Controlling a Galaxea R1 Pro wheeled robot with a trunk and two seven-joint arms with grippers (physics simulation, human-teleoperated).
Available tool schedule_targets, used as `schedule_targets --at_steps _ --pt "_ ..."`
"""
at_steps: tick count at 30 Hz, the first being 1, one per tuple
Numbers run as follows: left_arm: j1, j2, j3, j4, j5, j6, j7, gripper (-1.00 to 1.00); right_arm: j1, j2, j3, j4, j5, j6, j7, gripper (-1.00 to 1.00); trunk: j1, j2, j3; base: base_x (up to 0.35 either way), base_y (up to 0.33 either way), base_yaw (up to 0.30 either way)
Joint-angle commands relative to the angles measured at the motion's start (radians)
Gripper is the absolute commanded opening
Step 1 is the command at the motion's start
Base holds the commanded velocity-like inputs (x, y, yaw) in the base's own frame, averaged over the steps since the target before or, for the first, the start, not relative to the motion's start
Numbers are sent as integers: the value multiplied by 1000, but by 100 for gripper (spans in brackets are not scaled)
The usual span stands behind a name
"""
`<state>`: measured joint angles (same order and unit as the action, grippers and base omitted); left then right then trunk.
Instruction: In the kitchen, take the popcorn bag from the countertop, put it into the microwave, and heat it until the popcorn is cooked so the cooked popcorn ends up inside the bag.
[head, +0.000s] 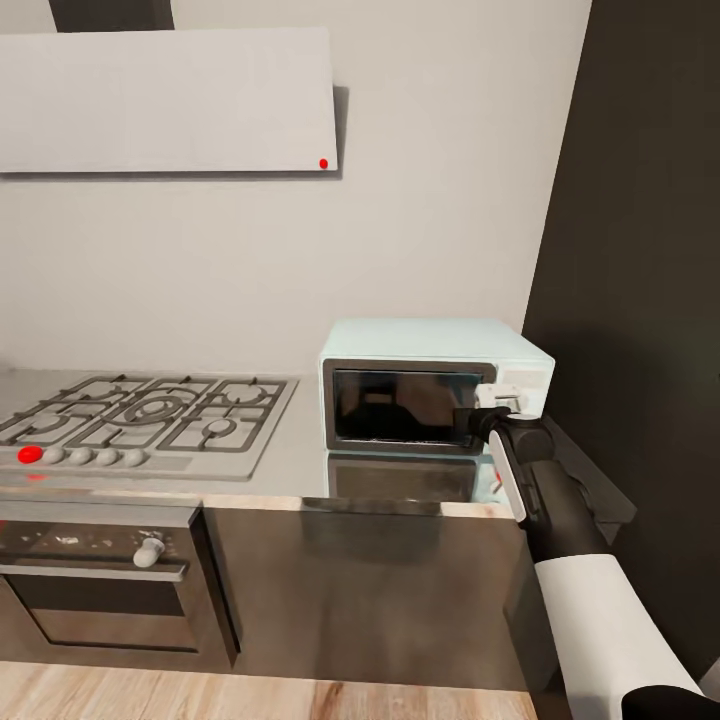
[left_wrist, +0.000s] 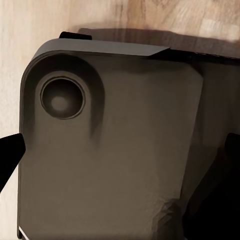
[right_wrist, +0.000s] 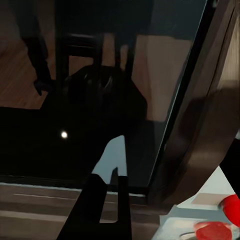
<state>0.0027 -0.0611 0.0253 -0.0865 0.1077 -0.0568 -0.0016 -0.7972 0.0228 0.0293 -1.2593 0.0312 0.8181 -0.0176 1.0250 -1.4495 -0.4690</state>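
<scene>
Head view: the microwave (head: 430, 385) sits on the countertop (head: 290, 465) beside the gas hob (head: 150, 410), door shut, right gripper (head: 487, 415) at its right front corner (fingers look wide apart in the wrist view). A dark bulk behind the glass may be the popcorn bag; I judge loading done, heating left.

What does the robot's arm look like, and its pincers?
The right arm is a dark grey tube with a white strip along it, and a white sleeve nearer the body. Its pincer is dark in the head view. Close up, the pincer fingers are thin, flat and black.
</scene>
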Motion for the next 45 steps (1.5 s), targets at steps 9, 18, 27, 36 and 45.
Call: schedule_targets --at_steps 9,18,27,36,45 --pt "0 0 2 -1 9 -1 0 100 0 -1 1 -2 -4 -4 -7 -100 0 0 -1 -3 0 0" --pt "0 0 2 -1 9 -1 0 100 0 -1 0 -2 -3 0 -7 -100 0 0 -1 -119 0 0" --pt "0 0 2 -1 10 -1 0 100 0 -1 0 -2 -2 0 -7 -100 0 0 -1 -278 0 0" --pt "0 0 2 -1 10 0 0 100 0 -1 0 -2 -2 0 -7 -100 0 0 -1 -167 0 0" --pt "0 0 3 -1 10 0 0 100 0 -1 0 -2 -3 2 -7 100 0 0 -1 -2 0 0"
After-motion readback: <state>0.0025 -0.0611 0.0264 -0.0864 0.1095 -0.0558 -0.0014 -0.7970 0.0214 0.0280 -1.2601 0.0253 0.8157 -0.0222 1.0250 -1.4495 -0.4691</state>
